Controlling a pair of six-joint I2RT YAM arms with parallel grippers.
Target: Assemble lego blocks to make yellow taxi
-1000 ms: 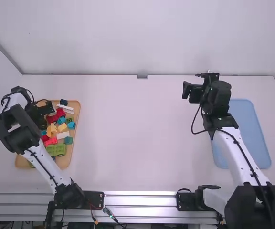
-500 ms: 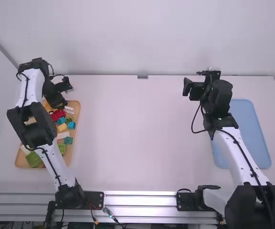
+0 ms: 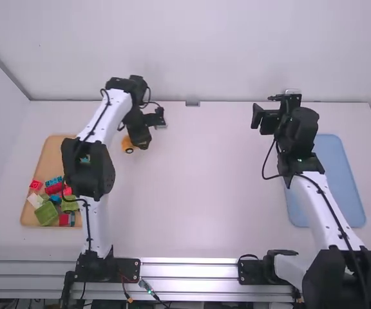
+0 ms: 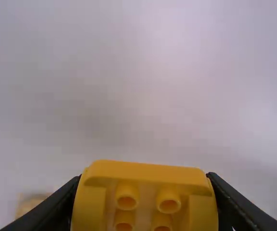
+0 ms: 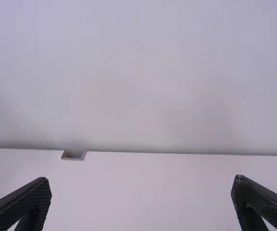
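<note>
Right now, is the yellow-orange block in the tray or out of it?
Out: the high view shows the yellow-orange block right of the tray, gripped between the left gripper's fingers.

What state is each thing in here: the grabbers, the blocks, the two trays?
Left gripper: closed on a block.
Yellow-orange block: held, hollow underside showing in the left wrist view.
Right gripper: open, nothing between its fingers.
Wooden tray: holding blocks, partly hidden by the left arm.
Green block: lying in that tray.
Blue tray: flat on the table.
</note>
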